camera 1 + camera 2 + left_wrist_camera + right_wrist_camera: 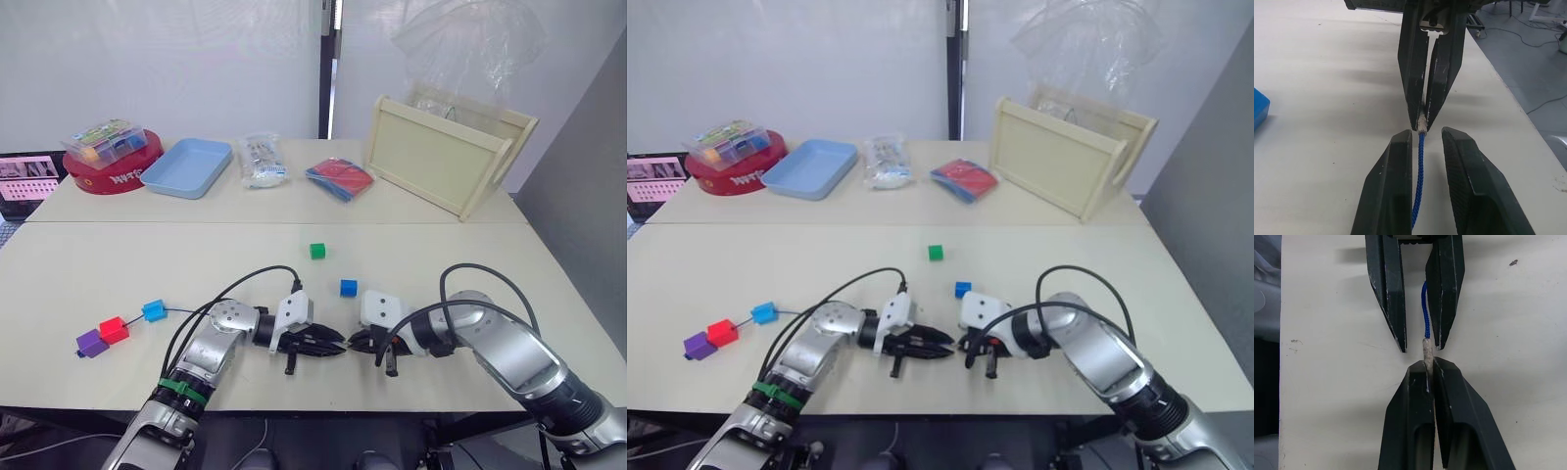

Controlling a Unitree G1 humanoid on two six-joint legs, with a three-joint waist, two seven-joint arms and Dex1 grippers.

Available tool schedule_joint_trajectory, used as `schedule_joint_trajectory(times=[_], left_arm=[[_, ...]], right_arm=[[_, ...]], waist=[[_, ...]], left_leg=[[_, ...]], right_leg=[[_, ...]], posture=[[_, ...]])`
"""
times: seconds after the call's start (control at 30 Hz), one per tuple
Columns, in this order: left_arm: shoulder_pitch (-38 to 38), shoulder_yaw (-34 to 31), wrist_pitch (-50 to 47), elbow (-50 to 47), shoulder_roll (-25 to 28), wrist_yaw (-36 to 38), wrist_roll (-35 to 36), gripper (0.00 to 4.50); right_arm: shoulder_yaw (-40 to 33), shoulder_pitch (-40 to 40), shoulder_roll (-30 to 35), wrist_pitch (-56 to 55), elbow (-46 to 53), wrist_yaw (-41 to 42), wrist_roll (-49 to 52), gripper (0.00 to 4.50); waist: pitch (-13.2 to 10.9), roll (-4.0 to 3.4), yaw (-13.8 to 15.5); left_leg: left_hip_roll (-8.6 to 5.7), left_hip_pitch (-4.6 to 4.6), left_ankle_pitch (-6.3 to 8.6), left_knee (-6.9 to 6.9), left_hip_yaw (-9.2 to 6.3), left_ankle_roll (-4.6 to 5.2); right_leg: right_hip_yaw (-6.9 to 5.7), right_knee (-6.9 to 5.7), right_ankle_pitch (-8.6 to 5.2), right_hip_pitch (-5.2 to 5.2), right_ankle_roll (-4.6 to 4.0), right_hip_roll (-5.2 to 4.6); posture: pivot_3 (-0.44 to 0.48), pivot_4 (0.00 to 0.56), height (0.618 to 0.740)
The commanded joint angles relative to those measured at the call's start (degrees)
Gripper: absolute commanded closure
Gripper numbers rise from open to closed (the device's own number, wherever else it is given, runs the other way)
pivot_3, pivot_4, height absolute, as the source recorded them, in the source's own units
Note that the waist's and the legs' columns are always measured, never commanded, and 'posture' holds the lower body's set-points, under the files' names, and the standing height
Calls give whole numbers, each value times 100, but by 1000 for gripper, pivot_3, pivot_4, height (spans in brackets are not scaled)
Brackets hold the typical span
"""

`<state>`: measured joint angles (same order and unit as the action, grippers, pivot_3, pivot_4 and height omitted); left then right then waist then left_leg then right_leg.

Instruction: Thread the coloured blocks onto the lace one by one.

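The right gripper [1429, 363] has its jaws clenched on the pale stiff tip of the lace [1424, 313]; a short stub of that tip shows in front of them. Facing it nose to nose, the left gripper [1426, 138] stands released, jaws parted with the blue cord running loose between them and lying near one finger — not gripped.

The lace looks limp and very light, so only the stiff tip will steer; I judge the hold belongs just behind the tip's end, leaving enough bare to enter a hole. The cubes are small, hard and likely slick, best pinched across flat sides with the hole left clear.

Both grippers meet low over the near edge of the bench [470, 245]. The purple block [91, 343], red block [114, 330] and light blue block [154, 310] sit in a row on the cord, well off to the left. The darker blue block [348, 288] lies loose just beyond the grippers, the green block [316, 251] farther back.
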<state>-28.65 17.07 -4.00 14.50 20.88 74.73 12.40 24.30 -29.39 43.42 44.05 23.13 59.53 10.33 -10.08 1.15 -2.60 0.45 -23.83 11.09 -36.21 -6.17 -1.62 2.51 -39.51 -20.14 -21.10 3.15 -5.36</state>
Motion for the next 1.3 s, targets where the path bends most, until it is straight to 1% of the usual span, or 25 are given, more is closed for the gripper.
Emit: schedule_joint_trajectory(times=[0.03,0.2,0.3,0.33,0.6,0.73,0.77,0.8,0.87,0.93,1.03,1.07,1.1,1.13,1.17,1.3], left_arm=[[-49,24,19,-110,-47,35,53,3500],[-61,30,-15,-100,-51,80,58,3500],[-65,41,-18,-93,-42,100,47,4328],[-68,44,-13,-88,-39,96,38,4469],[-92,41,21,-35,-62,55,-9,4469],[-120,21,48,4,-54,71,-41,4469],[-132,8,52,19,-50,75,-41,4500],[-140,0,55,29,-49,80,-41,4500],[-146,-26,77,49,-31,87,-38,4500],[-146,-70,105,85,18,112,-23,4500],[-127,-135,116,98,105,158,14,4500],[-116,-159,118,92,143,176,30,4500],[-104,-186,119,87,183,197,47,4500],[-96,-205,120,84,213,209,61,4500],[-86,-225,120,79,244,214,73,4500],[-32,-352,66,24,331,207,139,4500]], right_arm=[[-64,-32,-13,9,162,-3,51,4500],[-72,-33,-21,13,164,-15,54,4500],[-73,-34,-24,12,163,-20,52,4500],[-74,-34,-26,15,167,-22,52,4500],[-36,-24,-15,54,243,-23,45,4500],[-293,38,21,489,447,19,380,4500],[-390,76,58,578,519,34,478,3826],[-456,102,80,642,570,31,547,3594],[-734,239,147,783,721,3,761,2860],[-1205,553,304,891,970,63,1100,2201],[-1817,963,374,894,1187,2,1471,1134],[-2049,1114,390,830,1250,-35,1559,908],[-2305,1263,314,756,1300,-161,1634,466],[-2501,1376,233,697,1334,-290,1682,150],[-2708,1505,134,628,1358,-431,1728,59],[-3365,2005,-308,287,1419,-941,1830,59]], waist=[[0,0,1],[0,0,0],[0,0,-1],[0,0,-1],[0,0,1],[0,0,5],[0,0,10],[0,0,13],[0,0,18],[0,0,30],[0,1,30],[0,1,33],[0,1,32],[0,1,29],[0,1,21],[0,1,29]], left_leg=[[0,0,0,0,0,0],[0,0,0,0,0,0],[0,0,0,0,0,0],[0,0,0,0,0,0],[0,0,0,0,0,0],[0,0,0,0,0,0],[0,0,0,0,0,0],[-1,0,0,0,0,0],[-1,-1,0,-1,0,0],[-2,-1,0,0,0,1],[-2,-2,1,0,0,1],[-2,-2,1,0,0,1],[-2,-2,1,2,0,2],[-1,-1,1,1,0,2],[-1,-1,1,2,0,2],[-2,-1,1,2,0,2]], right_leg=[[0,0,0,0,0,0],[0,0,0,0,0,0],[0,0,0,0,0,0],[0,0,0,0,0,0],[0,0,0,0,0,0],[0,0,0,0,0,0],[0,0,0,0,0,0],[0,0,0,1,0,0],[0,2,0,2,0,-1],[-1,3,0,2,0,-1],[-1,10,0,6,0,-2],[-1,10,0,7,0,-2],[-2,10,0,7,0,-2],[-2,10,0,7,0,-1],[-2,10,0,7,0,-1],[-1,10,0,8,0,-1]], posture=[[0,150,740],[0,150,740],[0,150,740],[0,150,740],[0,150,740],[0,150,740],[0,150,740],[0,150,740],[0,150,740],[0,150,740],[0,150,740],[0,150,740],[0,150,740],[0,150,740],[0,150,740],[0,150,740]])
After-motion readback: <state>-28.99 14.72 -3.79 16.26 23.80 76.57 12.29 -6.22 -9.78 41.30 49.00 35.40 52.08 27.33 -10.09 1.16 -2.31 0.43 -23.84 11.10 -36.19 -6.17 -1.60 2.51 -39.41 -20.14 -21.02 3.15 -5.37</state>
